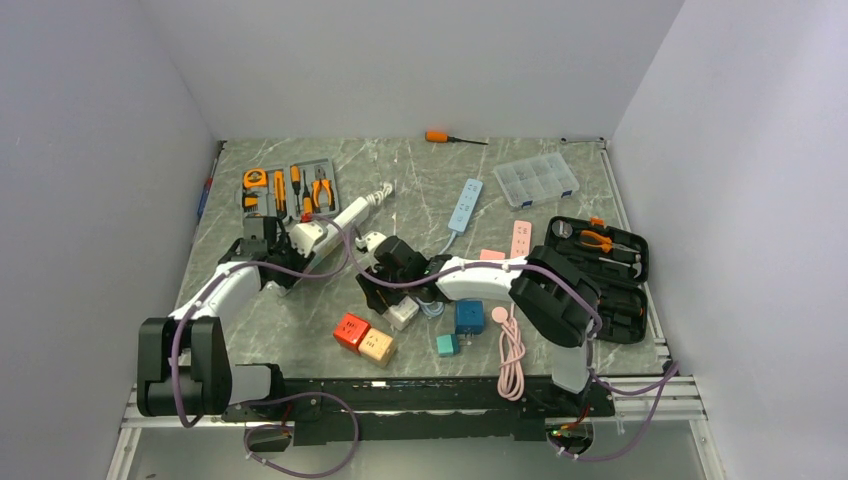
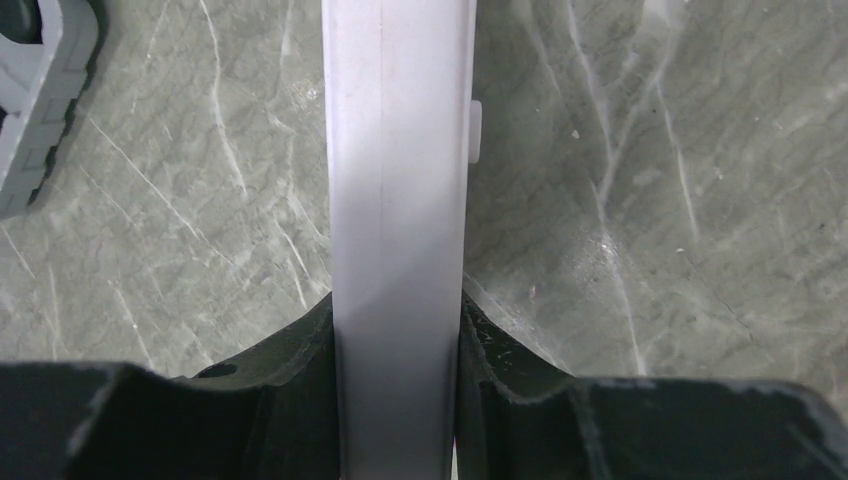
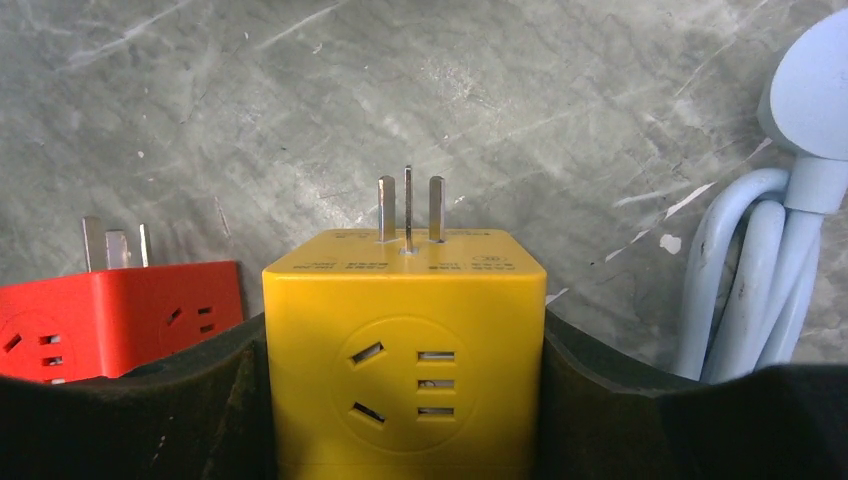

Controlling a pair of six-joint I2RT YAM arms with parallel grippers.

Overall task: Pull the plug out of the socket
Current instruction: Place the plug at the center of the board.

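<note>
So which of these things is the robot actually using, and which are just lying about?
In use: white power strip, held by left claw; yellow plug cube, at right claw.
Lying about: red cube, pink cable, grey tool kit, black tool kit, screwdriver, parts box.

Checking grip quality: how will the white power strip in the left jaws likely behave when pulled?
Probably rigid: the white power strip runs dead straight from the left jaws. Its smooth plastic sides might slip under a hard pull.
</note>
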